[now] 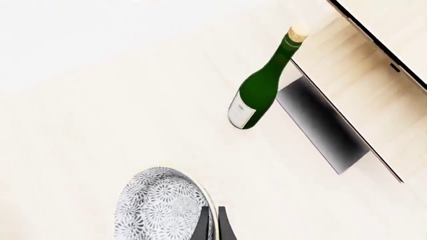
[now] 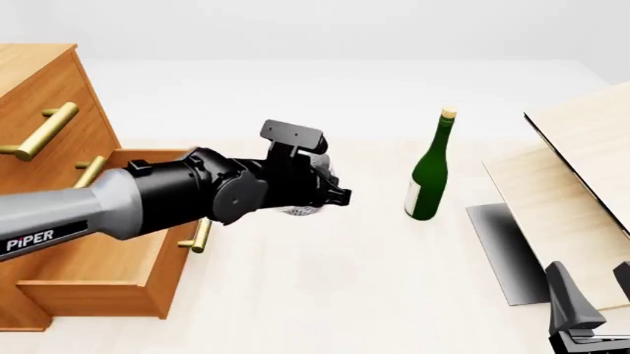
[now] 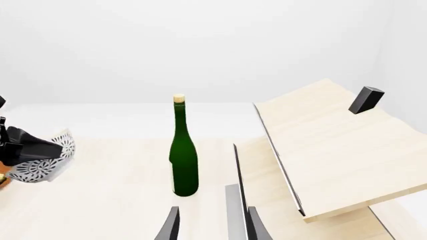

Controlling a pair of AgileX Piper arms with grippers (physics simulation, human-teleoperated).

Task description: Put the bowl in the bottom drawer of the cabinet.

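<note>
Clearly, in the left wrist view the left gripper [image 1: 212, 225] pinches the rim of the bowl [image 1: 160, 207]: one dark finger lies inside the wall, the other outside, and the speckled wall runs between them. The bowl hangs tilted, off the pale table [image 1: 100, 125]. Beyond it lies the view of the green bottle [image 1: 260, 85] and the pale boards [image 1: 373, 85], well apart from the bowl.

From the front view, the left gripper [image 2: 330, 193] holds the bowl [image 2: 300, 210] in the air just past the front corner of the bottom drawer [image 2: 99, 273], which stands pulled out of the cabinet [image 2: 40, 96]. Only a sliver of the bowl shows under the wrist. The right gripper [image 2: 591, 295] rests low at the right, fingers spread and holding nothing.

The right wrist view shows the bowl [image 3: 43, 162] on edge in the left claw, with the bottle [image 3: 183, 155] upright between it and the boards [image 3: 333, 150]; the right gripper [image 3: 210, 222] has its fingers parted around bare table.

I judge the bowl to be rigid, light, and glazed, so probably slick and breakable. A rim pinch like this suits it, since the wall is thin enough for the fingers, but a tilted bowl could pivot in the grip. It should be lowered gently into the drawer rather than dropped.
</note>
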